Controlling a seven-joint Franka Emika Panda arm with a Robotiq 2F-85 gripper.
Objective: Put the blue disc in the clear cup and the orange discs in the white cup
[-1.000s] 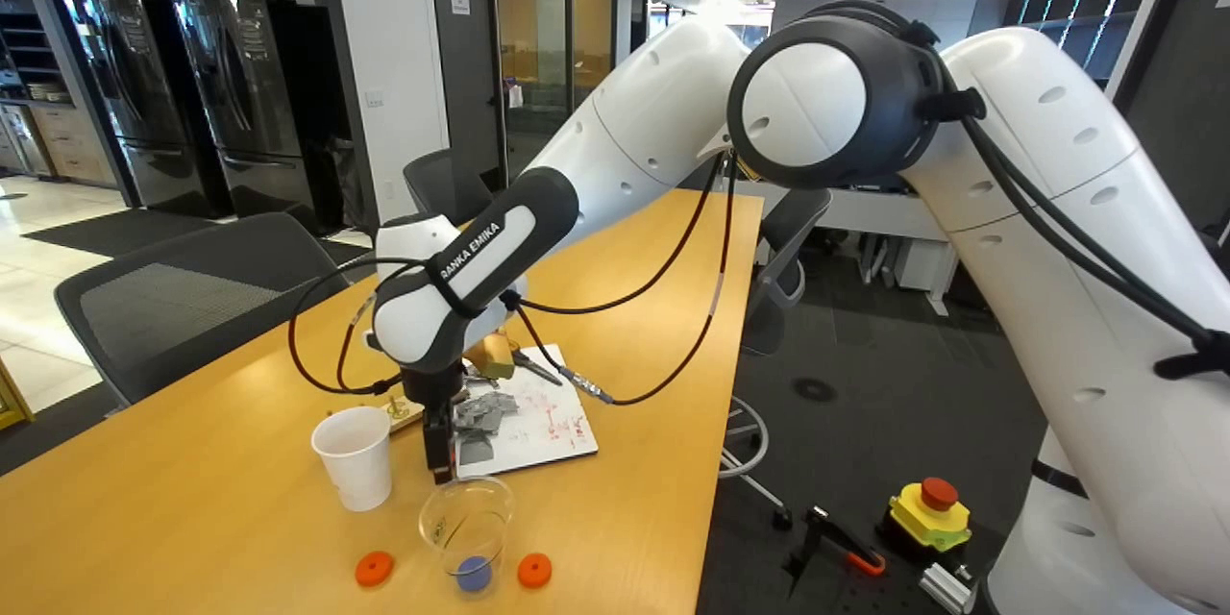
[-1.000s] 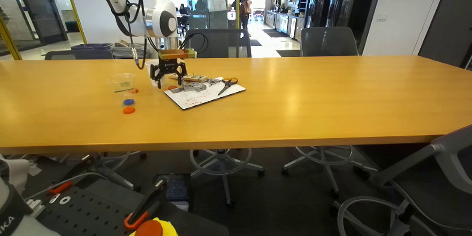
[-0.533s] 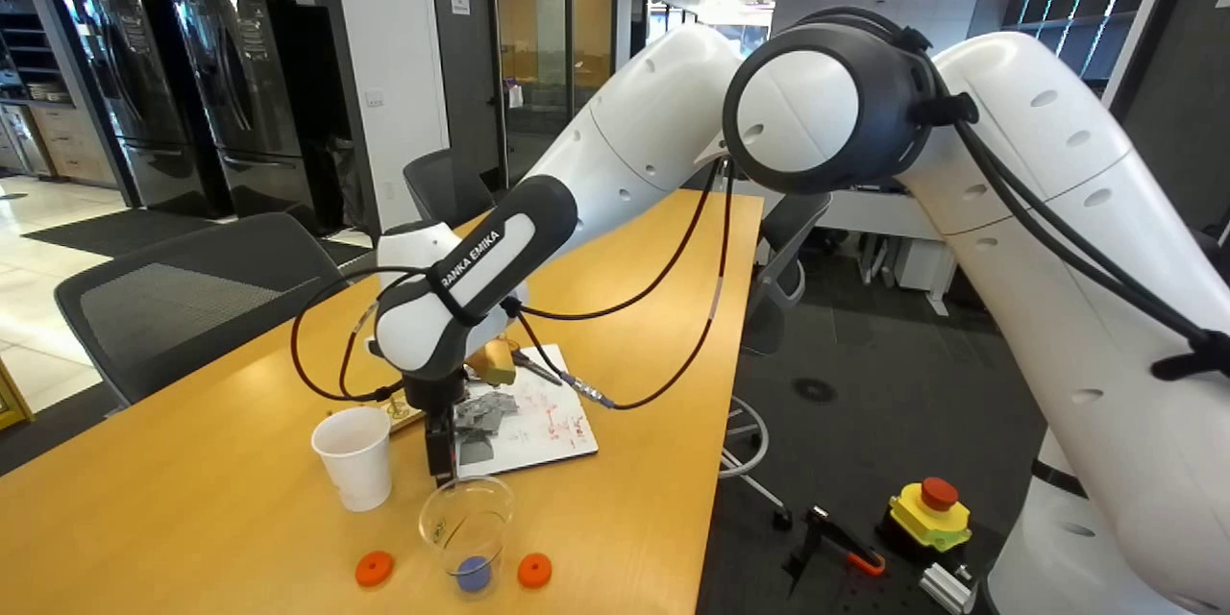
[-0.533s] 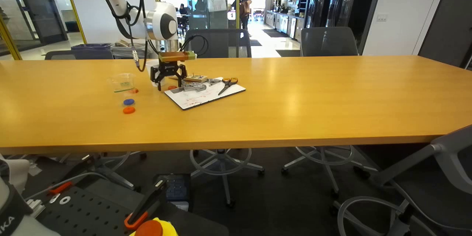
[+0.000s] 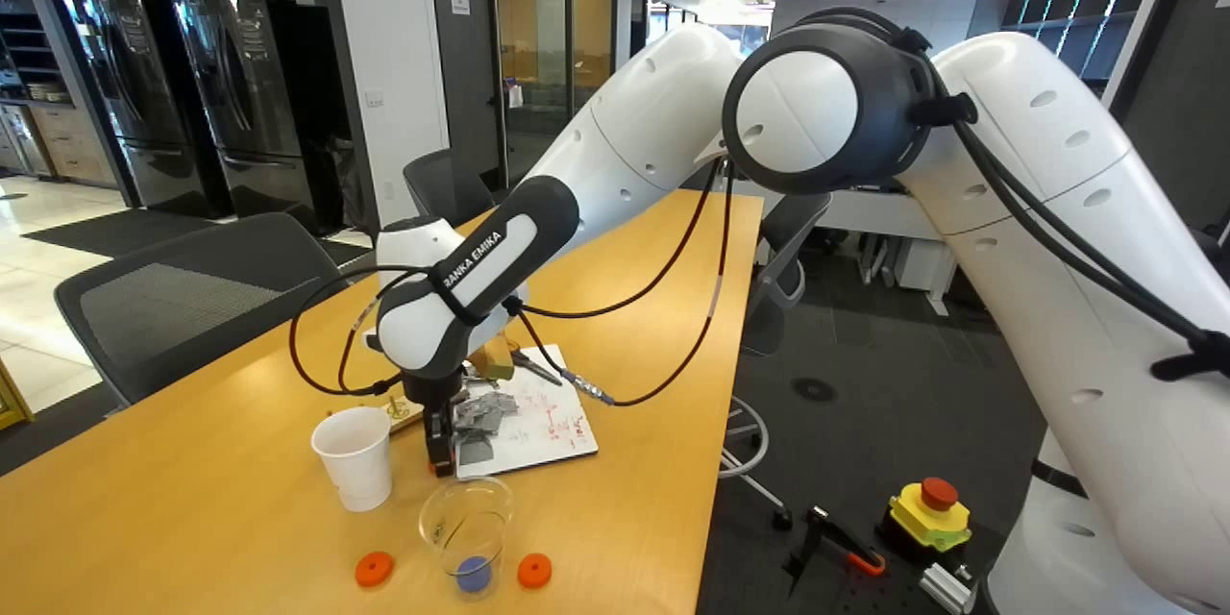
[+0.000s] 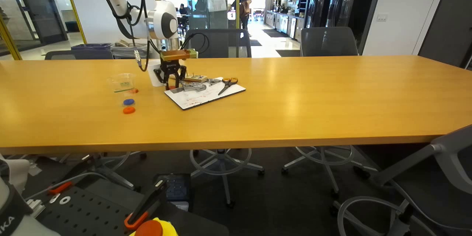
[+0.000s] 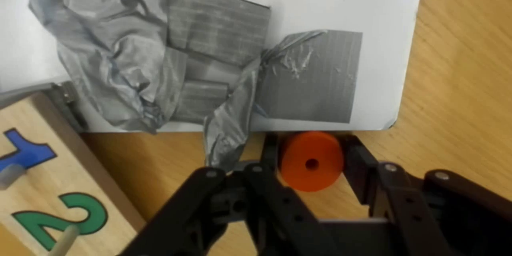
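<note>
The jaws are drawn in narrow on an orange disc, which looks held by its edges; whether it is lifted at all I cannot tell. That cramped spot worries me: the whiteboard runs right alongside, and a twisted strip of duct tape pokes past its edge just beside one jaw, so a lift could snag it. The disc's round rim gives little to bite on, so it might spin loose. The white cup stands near and looks light; a low swing could topple it.

Only the wrist view shows the grip plainly, and the painted numerals on the wooden block; from outside, just a scrap of orange shows. In an exterior view the jaws seem to meet the rim of the clear cup, with the blue disc apparently on its floor, a loose orange disc to one side and another orange disc to the other; yet in an exterior view bare desk parts that cup from the jaws.
</note>
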